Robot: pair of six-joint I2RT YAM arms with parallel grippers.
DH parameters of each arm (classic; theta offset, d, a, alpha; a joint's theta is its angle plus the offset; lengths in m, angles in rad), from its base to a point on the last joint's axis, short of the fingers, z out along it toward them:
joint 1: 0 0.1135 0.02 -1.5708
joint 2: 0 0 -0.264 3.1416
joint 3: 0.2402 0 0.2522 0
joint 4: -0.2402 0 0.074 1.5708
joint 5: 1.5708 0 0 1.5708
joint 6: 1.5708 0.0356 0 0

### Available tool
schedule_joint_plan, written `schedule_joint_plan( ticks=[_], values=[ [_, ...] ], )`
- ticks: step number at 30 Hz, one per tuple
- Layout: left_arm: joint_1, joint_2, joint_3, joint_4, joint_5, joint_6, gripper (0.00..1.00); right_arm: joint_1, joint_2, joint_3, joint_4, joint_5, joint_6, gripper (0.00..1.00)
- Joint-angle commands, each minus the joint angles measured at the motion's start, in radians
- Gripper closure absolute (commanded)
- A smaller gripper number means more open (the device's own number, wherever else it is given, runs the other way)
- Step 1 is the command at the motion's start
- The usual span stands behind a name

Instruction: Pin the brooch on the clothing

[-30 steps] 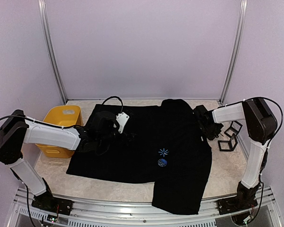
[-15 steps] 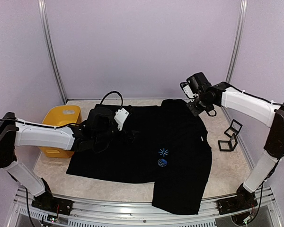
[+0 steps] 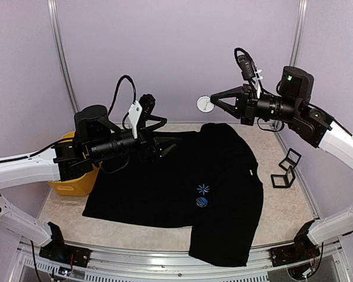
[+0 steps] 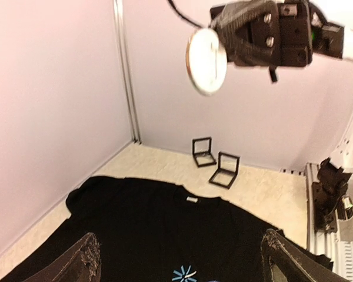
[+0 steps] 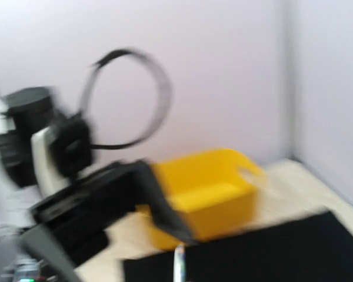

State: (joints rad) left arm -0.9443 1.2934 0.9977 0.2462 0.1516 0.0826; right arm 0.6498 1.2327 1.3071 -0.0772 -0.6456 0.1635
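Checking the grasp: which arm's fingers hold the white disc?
The right fingers, shut on the white disc; the left fingers stand open and empty.

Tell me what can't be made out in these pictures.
White disc: left wrist view, blurred, one face only; thin pin just visible across it.
Right wrist view: motion blur throughout; yellow bin just recognisable.
Blue dot on the shirt: top view, too small to identify.
Left fingers: left wrist view, cut off by the bottom edge.
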Motion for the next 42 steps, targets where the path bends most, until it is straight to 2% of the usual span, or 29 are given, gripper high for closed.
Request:
schedule_joint_plan(
  ticks=[1,6,9,17,20,24,25,32,38,39,40,41,42],
  values=[
    [-0.017,-0.042,0.067,0.017,0.129,-0.057,0.11,0.068,0.006,-0.007,0.193,-0.2,0.096,1.0],
    [-0.018,-0.066,0.115,-0.011,0.16,-0.077,0.11,0.132,0.038,0.038,0.121,-0.188,0.04,1.0],
    [-0.019,-0.075,0.139,-0.056,0.189,-0.075,0.16,0.153,0.049,0.053,0.085,-0.176,0.013,1.0],
    [-0.033,-0.05,0.219,-0.137,0.287,-0.076,0.44,0.182,0.062,0.093,-0.013,-0.137,-0.046,1.0],
    [-0.036,-0.037,0.234,-0.149,0.285,-0.076,0.58,0.194,0.066,0.1,-0.028,-0.129,-0.055,1.0],
    [-0.04,-0.027,0.241,-0.15,0.285,-0.076,0.61,0.203,0.07,0.106,-0.047,-0.115,-0.061,1.0],
    [-0.041,-0.023,0.243,-0.15,0.286,-0.076,0.64,0.204,0.071,0.106,-0.048,-0.115,-0.062,1.0],
    [-0.049,-0.008,0.254,-0.157,0.297,-0.095,1.0,0.213,0.073,0.118,-0.07,-0.102,-0.079,1.0],
    [-0.067,-0.016,0.226,-0.122,0.299,-0.084,1.0,0.216,0.065,0.11,-0.063,-0.068,-0.075,1.0],
    [-0.071,-0.022,0.213,-0.102,0.288,-0.084,1.0,0.216,0.059,0.105,-0.056,-0.043,-0.072,0.9],
    [-0.076,-0.032,0.2,-0.083,0.274,-0.084,1.0,0.217,0.052,0.095,-0.047,-0.024,-0.071,0.71],
    [-0.08,-0.038,0.19,-0.069,0.258,-0.084,1.0,0.217,0.042,0.083,-0.036,-0.013,-0.074,0.56],
    [-0.089,-0.045,0.182,-0.064,0.238,-0.063,1.0,0.216,0.033,0.068,-0.017,-0.009,-0.071,0.34]
  ],
)
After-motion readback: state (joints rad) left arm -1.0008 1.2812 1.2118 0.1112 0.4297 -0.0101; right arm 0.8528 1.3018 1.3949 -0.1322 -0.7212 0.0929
